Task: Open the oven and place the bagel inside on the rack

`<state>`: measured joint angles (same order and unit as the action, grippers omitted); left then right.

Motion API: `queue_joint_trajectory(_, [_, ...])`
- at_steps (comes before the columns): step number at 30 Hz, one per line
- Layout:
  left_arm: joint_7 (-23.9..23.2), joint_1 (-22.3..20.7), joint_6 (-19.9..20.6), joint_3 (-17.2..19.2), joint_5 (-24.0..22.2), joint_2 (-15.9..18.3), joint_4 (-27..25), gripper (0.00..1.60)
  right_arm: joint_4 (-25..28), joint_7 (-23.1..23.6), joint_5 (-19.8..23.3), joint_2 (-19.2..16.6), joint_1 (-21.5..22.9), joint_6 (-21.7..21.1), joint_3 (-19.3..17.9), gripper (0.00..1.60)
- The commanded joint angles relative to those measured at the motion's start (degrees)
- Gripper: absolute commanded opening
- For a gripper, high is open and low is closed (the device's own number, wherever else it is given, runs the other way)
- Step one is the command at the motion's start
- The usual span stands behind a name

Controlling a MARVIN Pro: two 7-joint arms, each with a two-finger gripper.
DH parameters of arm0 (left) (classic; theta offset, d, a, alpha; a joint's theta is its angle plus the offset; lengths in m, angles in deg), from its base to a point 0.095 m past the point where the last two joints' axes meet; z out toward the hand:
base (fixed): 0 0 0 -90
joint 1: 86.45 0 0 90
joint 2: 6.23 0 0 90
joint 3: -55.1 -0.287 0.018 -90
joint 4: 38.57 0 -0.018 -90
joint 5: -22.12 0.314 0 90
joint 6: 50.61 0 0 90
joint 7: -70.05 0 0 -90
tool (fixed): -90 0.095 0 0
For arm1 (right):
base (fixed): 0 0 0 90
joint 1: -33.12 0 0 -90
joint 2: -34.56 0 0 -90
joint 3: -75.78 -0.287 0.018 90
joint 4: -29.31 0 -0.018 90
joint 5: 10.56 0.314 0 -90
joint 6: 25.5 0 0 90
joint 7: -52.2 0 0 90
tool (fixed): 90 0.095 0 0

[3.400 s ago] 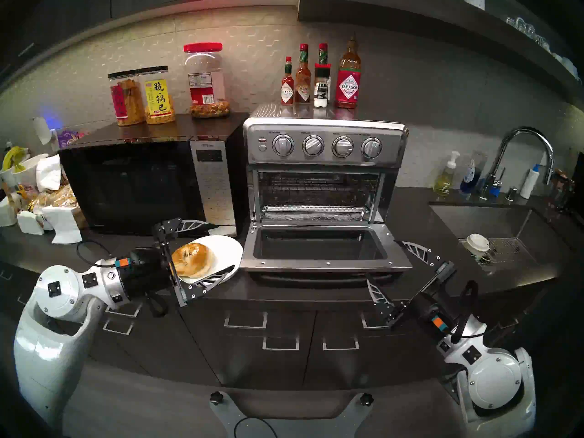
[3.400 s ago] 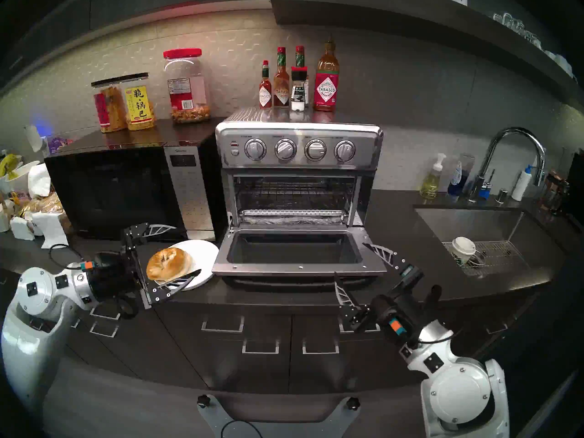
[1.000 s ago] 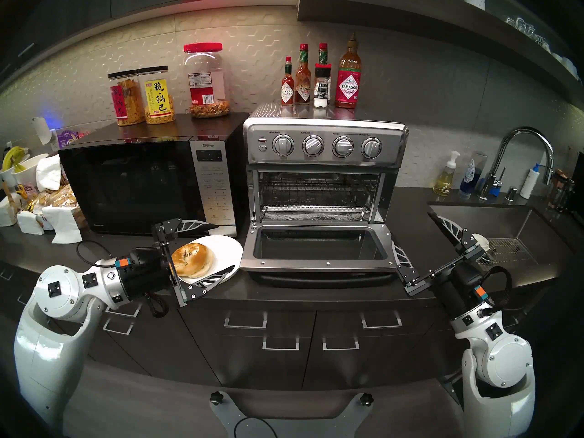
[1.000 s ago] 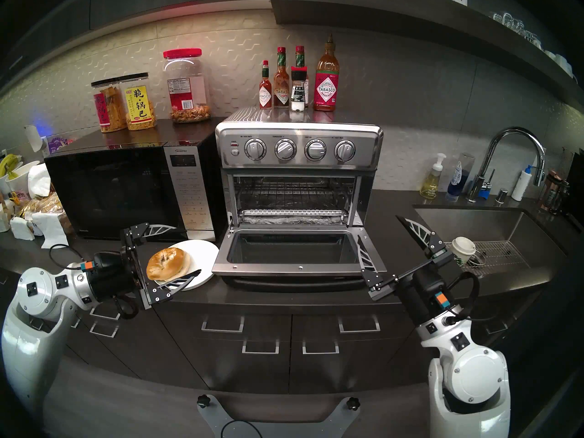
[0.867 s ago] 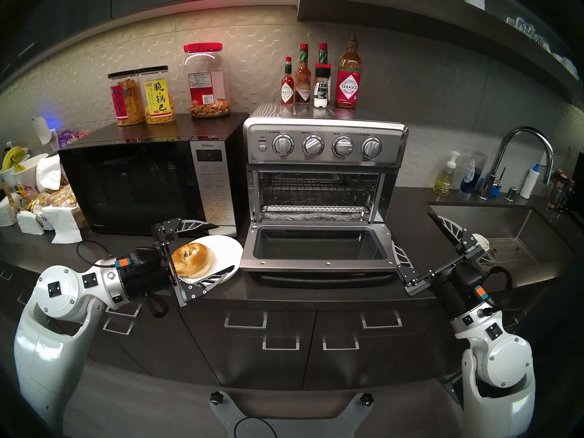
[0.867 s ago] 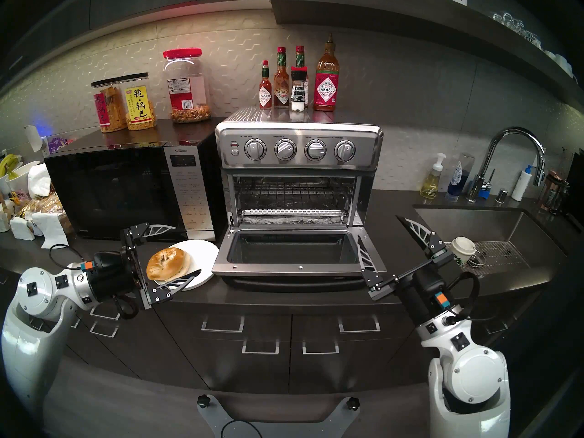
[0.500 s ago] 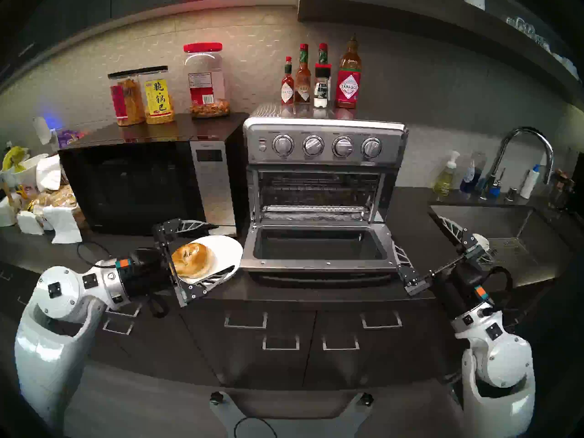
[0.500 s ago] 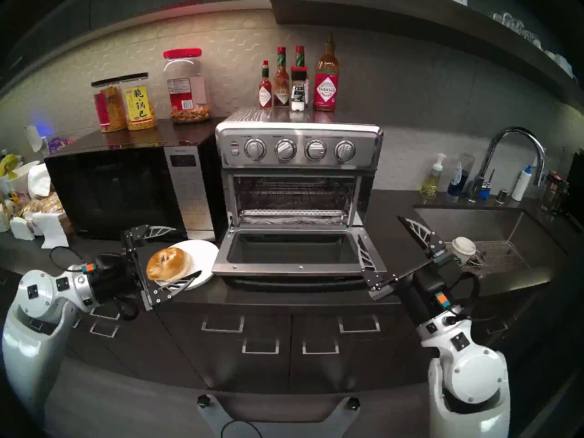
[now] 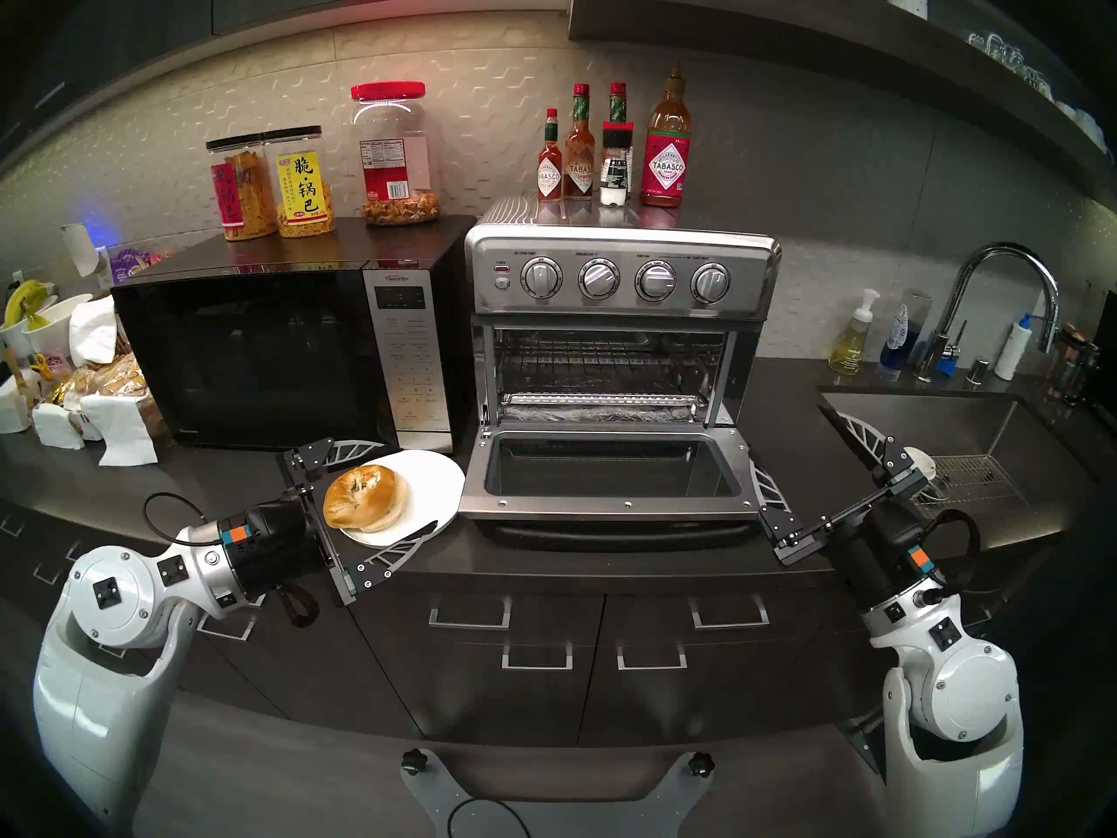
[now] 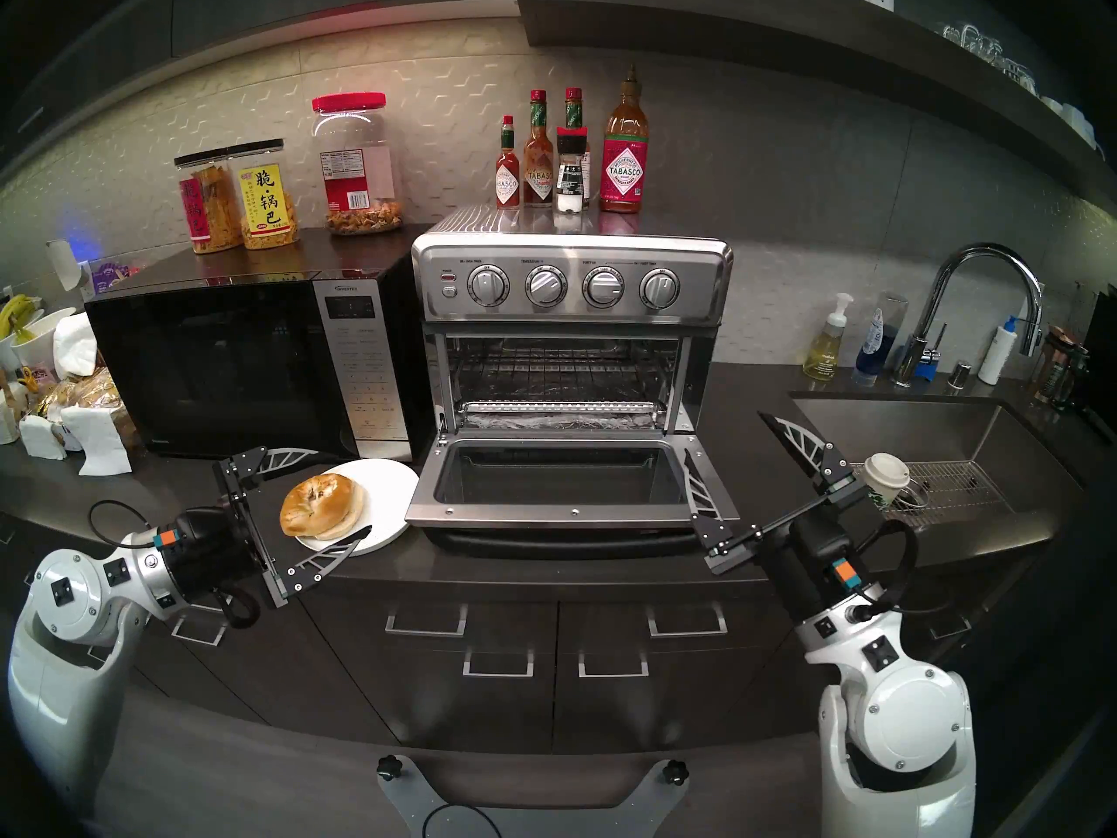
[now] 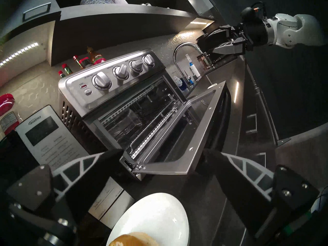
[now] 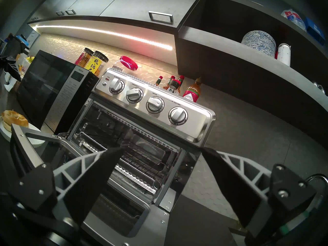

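My left gripper [image 9: 405, 483] is spread wide around the bagel [image 9: 365, 497], not touching it, and the bagel's sitting on the plate [image 9: 438, 477] by the oven [image 9: 619, 335]. Right gripper [image 9: 798, 456] is wide open too, empty, just right of the dropped door [image 9: 610, 474]. Further back, the rack [image 9: 607, 362] is bare.

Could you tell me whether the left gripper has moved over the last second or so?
Yes. The left gripper has drawn back toward the robot and lower in the head view, judged against the white plate; the bagel lies untouched.
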<state>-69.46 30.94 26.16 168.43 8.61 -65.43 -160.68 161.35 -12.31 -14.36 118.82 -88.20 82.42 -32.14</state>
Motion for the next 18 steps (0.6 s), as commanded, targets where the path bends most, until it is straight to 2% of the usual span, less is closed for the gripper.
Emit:
queue_joint_trajectory(1, [0.4, 0.7, 0.0, 1.6, -3.9, -2.0, 0.8, 1.6, 1.3, 0.1, 0.3, -0.1, 0.3, 0.4, 0.1, 1.6])
queue_joint_trajectory(10, [0.1, 1.5, 0.1, 1.4, -5.2, -2.4, 2.6, 1.6, 1.3, 0.1, 0.4, -0.1, 0.3, 0.4, 0.1, 1.6])
queue_joint_trajectory(18, [-0.1, 1.2, 0.9, 2.9, -6.4, -2.0, 3.8, 1.6, 1.3, 0.1, 0.3, -0.1, 0.3, 0.4, 0.0, 1.6])
